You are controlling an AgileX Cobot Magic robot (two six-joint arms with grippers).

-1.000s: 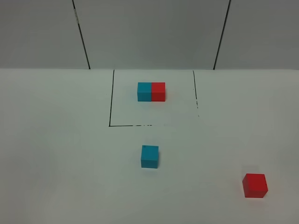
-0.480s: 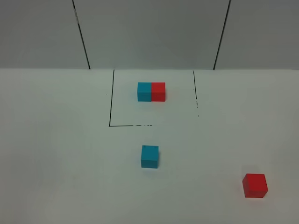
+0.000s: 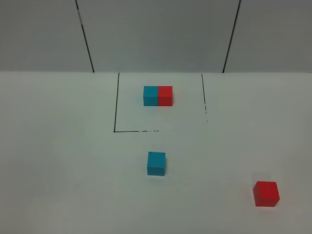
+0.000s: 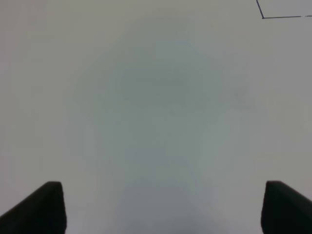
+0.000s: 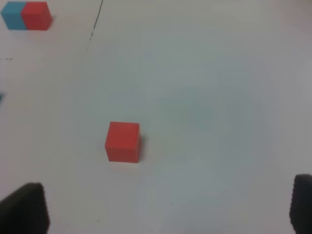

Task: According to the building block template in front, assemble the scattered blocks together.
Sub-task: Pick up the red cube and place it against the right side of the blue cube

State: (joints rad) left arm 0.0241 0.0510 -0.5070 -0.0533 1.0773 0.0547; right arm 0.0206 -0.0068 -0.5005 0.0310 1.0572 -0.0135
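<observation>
The template (image 3: 158,95), a cyan cube and a red cube joined side by side with cyan on the left, sits inside a black-lined square at the back; it also shows in the right wrist view (image 5: 27,15). The loose cyan cube (image 3: 156,163) lies just in front of the square. The loose red cube (image 3: 266,193) lies at the front right, apart from it; the right wrist view shows it (image 5: 123,141) ahead of my right gripper (image 5: 165,207), which is open and empty. My left gripper (image 4: 158,207) is open and empty over bare table. Neither gripper shows in the exterior high view.
The white table (image 3: 58,161) carries a black outline (image 3: 116,105) of a square around the template; a corner of it shows in the left wrist view (image 4: 263,16). A grey panelled wall (image 3: 156,34) stands behind the table.
</observation>
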